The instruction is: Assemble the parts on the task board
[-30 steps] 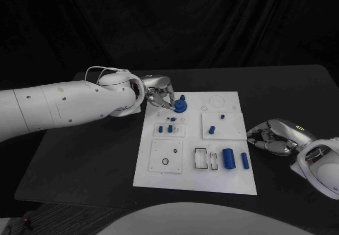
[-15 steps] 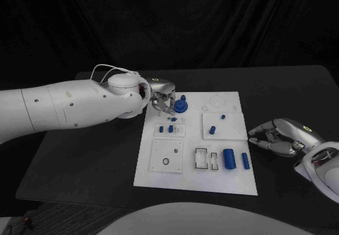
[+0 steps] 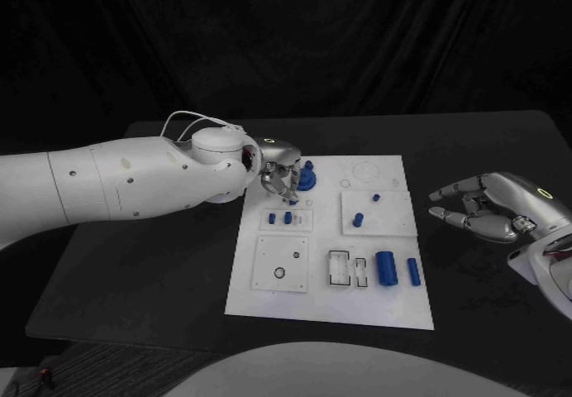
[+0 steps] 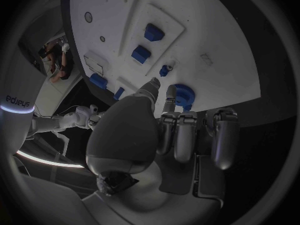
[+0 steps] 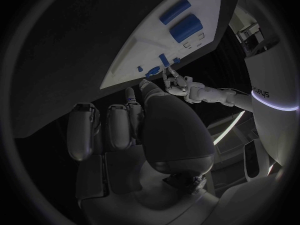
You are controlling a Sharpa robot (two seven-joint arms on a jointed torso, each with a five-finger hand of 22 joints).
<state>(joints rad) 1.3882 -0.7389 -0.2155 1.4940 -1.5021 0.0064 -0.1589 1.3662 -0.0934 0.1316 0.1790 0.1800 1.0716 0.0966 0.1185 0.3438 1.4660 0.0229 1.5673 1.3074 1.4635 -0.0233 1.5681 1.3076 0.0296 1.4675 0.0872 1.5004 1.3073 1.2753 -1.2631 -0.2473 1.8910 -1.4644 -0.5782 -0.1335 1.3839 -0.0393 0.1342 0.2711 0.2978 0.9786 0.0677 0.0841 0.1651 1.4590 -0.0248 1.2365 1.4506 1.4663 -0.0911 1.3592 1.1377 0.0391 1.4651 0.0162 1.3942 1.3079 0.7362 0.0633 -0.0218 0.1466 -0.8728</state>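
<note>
Several blue parts (image 3: 386, 267) lie loose on the task board (image 3: 331, 310) mid-counter, so assembly looks unfinished; left hand (image 3: 279, 169) fingers reach towards a small blue part, right hand (image 3: 501, 208) hovers empty, loosely curled.

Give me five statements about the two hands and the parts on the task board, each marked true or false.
1. The left hand is reaching towards a small blue part on the task board. True.
2. The right hand holds a blue cylinder. False: it holds nothing, off the board.
3. The large blue cylinder lies on the board's near half. True.
4. The right hand rests on the board. False: it is over the black table.
5. All parts are grey. False: blue.
</note>
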